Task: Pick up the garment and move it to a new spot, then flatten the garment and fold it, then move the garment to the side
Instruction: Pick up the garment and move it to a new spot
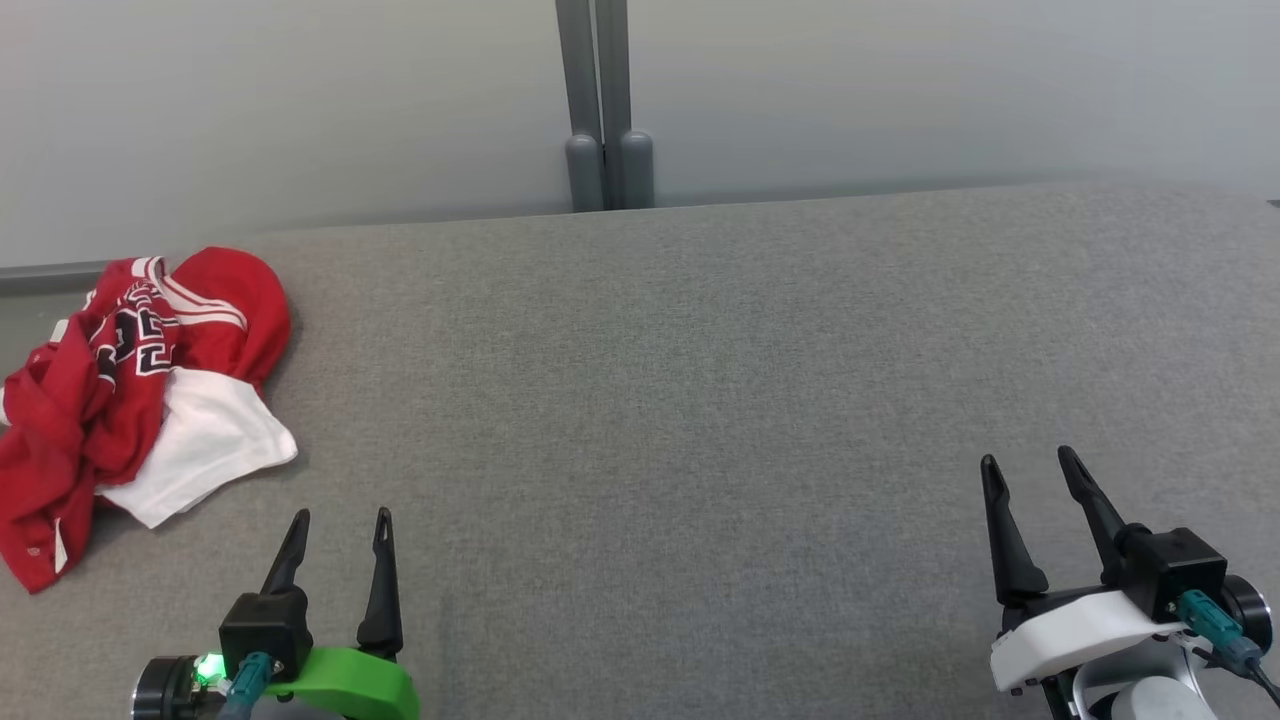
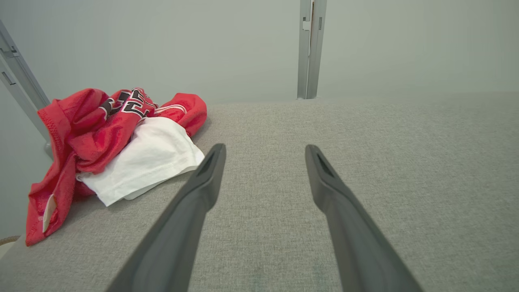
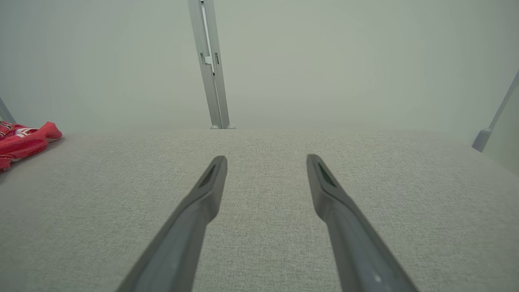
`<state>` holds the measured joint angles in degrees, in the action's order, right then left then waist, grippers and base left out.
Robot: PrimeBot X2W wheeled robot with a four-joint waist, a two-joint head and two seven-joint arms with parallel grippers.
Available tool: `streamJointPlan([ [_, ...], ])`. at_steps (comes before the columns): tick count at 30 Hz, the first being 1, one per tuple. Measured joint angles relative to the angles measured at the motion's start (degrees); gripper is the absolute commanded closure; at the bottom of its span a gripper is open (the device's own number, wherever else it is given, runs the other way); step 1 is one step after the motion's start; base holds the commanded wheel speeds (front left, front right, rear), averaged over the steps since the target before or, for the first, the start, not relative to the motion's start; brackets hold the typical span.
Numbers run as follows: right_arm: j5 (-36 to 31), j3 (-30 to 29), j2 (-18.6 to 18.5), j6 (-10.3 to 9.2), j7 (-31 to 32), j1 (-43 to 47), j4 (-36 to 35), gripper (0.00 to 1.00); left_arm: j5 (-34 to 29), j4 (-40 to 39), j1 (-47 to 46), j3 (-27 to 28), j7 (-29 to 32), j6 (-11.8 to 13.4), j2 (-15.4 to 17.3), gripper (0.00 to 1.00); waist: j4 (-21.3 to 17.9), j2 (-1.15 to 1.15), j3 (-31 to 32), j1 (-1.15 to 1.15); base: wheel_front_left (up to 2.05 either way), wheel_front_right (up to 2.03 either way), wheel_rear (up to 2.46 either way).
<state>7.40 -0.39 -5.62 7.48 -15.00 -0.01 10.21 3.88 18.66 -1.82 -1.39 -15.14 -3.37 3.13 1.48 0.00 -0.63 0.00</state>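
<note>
Grey fabric counter [image 1: 700, 400] spans my head view, with a pale wall behind and a grey post [image 1: 603, 100] at 12 o'clock. The garment [image 1: 110, 400], a red jersey with a white part, is crumpled in a heap at 9 o'clock by the counter's left edge, not flattened or folded. My left tool [image 1: 342, 518] is at 7 o'clock, fingers pointing to 12, released, nothing between them, low over bare counter. The garment lies toward 10 o'clock from it, near but apart. My right tool [image 1: 1028, 458] is at 5 o'clock, fingers tilted toward 11, released too, holding nothing, well apart from the garment.
</note>
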Motion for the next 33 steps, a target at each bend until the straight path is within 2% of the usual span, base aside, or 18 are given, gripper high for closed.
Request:
streamJointPlan([
  [18,1.6,5.0,-0.3,0.01,0.0,-1.6,-0.3,0.00,-0.3,-0.5,0.4,0.8,0.0,-0.1,-0.2,0.00,11.8,0.00,-0.7,0.00,0.00,0.00,0.00],
  [27,2.0,5.9,-2.6,0.01,0.0,-4.7,-1.7,0.00,1.4,-1.4,-5.5,2.3,0.0,0.5,-0.2,0.00,13.1,0.00,-4.9,0.00,0.00,0.00,0.00],
  [33,2.2,7.0,-5.7,0.01,0.0,-8.8,-3.5,0.00,2.0,6.6,-18.5,4.4,0.0,1.4,1.5,0.00,12.4,0.00,-10.5,0.00,0.00,0.00,0.00],
])
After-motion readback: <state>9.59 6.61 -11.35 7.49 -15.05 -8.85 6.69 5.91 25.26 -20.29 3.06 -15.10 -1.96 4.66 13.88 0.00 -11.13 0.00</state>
